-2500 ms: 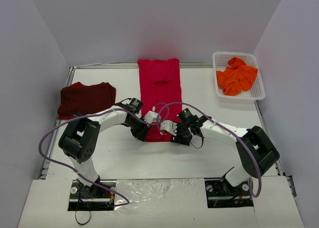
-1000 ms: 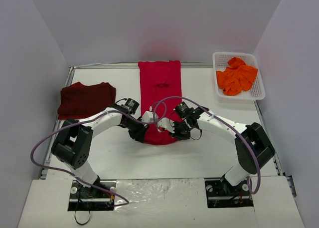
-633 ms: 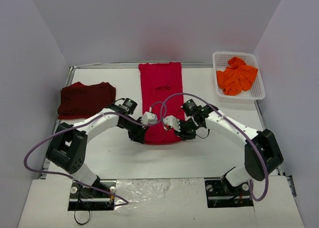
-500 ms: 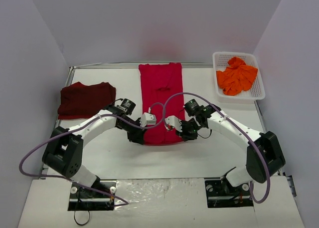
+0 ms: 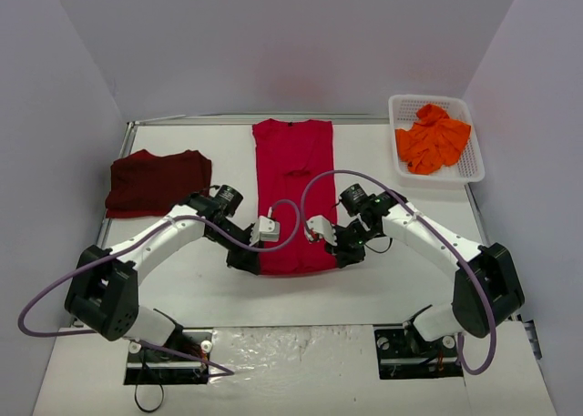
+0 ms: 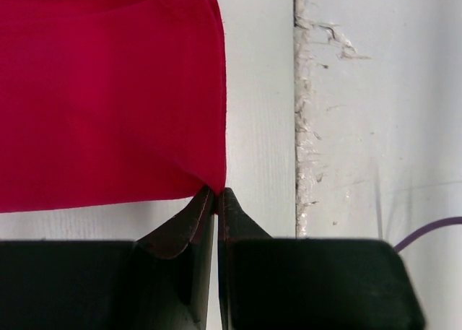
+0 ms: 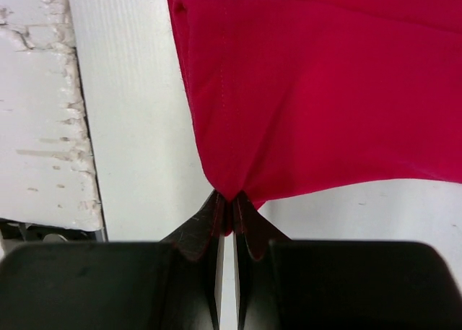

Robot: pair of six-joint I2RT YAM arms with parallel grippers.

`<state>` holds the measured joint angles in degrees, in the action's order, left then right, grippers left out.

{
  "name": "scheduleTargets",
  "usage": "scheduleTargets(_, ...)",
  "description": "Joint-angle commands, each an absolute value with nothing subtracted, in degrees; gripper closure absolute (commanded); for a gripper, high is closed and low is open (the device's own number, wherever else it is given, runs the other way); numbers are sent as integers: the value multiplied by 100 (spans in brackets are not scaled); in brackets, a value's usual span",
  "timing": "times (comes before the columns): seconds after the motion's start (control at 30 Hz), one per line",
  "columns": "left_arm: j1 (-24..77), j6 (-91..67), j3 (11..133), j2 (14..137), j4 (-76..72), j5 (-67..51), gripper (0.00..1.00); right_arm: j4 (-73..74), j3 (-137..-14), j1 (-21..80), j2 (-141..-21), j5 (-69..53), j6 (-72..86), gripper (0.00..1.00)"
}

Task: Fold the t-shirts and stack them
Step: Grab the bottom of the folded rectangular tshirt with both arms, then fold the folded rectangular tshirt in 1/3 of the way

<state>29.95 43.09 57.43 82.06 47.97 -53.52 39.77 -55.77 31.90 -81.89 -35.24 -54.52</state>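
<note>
Top cam: high, behind left tool (image 5: 250, 265) & right tool (image 5: 344, 259), looks down on whole table (image 5: 383, 152). Wrist cams: close behind own tool; all share red t-shirt (image 5: 293, 197) hem.

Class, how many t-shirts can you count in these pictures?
3. The red t-shirt lies flat mid-table, near corners pinched by the left gripper and right gripper; the maroon t-shirt sits folded at the left; the orange t-shirt is crumpled in the white basket.

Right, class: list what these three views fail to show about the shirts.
- Top view: near corners of the red t-shirt lie under the left gripper and right gripper.
- Wrist views: frame edges cut off all but one corner of that shirt.
- Top view: folds of the maroon t-shirt are too small to count.
- Top view: the crumpled orange t-shirt hides part of the basket floor.
</note>
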Motion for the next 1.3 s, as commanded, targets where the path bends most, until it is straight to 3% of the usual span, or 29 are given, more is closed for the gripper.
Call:
scheduleTargets(0.0,3050,5026,5959,8130,5659,-5722,98,4675,-5730,3120,-8025,-3700,-5607,100)
scheduleTargets(0.37,3278,5862,6477,8455,6820,-5862,98,5212,-6047,3111,-7972,-3753,-5853,100)
scheduleTargets(1.27,3278,5484,7506,8921,6820,-4869,98,5045,-7224,2936,-8666,-3287,-5493,100)
